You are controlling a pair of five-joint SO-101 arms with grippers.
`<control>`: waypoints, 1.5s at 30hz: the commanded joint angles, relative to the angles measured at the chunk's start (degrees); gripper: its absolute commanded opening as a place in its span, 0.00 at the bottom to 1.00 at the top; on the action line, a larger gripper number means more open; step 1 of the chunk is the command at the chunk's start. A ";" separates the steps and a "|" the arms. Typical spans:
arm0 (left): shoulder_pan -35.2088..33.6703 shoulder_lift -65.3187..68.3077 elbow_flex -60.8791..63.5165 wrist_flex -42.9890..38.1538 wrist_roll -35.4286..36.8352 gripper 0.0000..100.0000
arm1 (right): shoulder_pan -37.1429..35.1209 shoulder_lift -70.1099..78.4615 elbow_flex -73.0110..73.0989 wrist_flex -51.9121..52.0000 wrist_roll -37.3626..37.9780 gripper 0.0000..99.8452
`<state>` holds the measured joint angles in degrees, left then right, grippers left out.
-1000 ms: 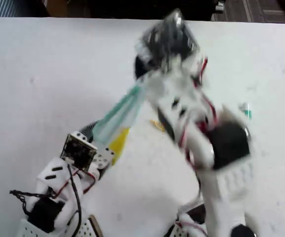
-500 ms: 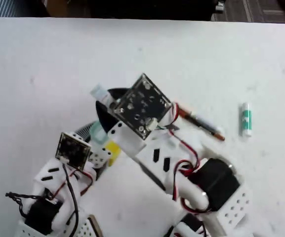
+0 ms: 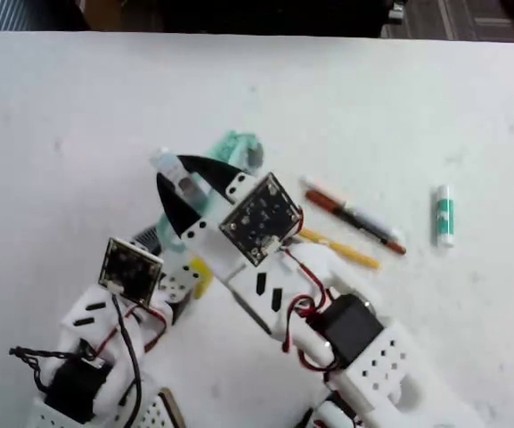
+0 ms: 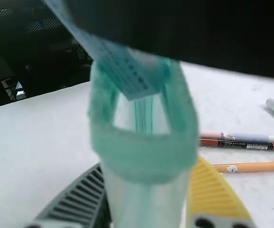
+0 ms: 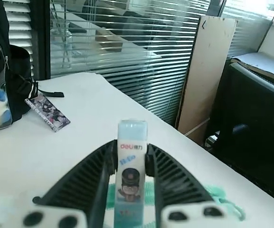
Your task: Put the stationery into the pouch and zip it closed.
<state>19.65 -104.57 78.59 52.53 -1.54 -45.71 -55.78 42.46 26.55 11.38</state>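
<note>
1. Half a second ago the right arm's camera board sat higher in the high view. It has since dropped toward lower centre, uncovering the yellow pen (image 3: 341,250) and the teal end of the pouch (image 3: 234,147) at upper centre
2. A second ago that arm was raised and blurred, with the pouch drawn out on a diagonal. The left arm at lower left has hardly shifted
3. The right gripper (image 3: 178,183) pinches a pale blue eraser (image 5: 131,185) between its black jaws, just left of centre in the high view. In the left wrist view the eraser's end hangs at the pouch's open mouth (image 4: 141,147); whether it is inside is unclear
4. The left gripper (image 3: 178,254) is clamped on the pouch, grey finger (image 4: 75,204) on one side and yellow finger (image 4: 212,199) on the other
5. Right of centre lie a brown pen (image 3: 354,214) and a pale pen (image 3: 321,191) side by side, with the yellow pen just below them. A green-and-white glue stick (image 3: 444,216) lies well apart at the right
6. The right arm lies over the pouch's middle and hides most of it from above
</note>
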 commanded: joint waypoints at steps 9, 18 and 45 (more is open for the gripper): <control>-8.04 -0.31 0.35 -7.03 5.63 0.22 | 0.04 -3.21 5.27 0.40 -5.01 0.02; -8.13 -0.31 0.35 -6.77 5.80 0.22 | 0.13 -8.57 5.01 6.73 -4.48 0.23; -8.13 -0.31 0.44 -6.68 5.54 0.20 | 35.03 -4.79 -14.33 24.40 0.35 0.23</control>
<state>11.74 -103.60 79.82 47.25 3.56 -18.11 -63.16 32.53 49.85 11.03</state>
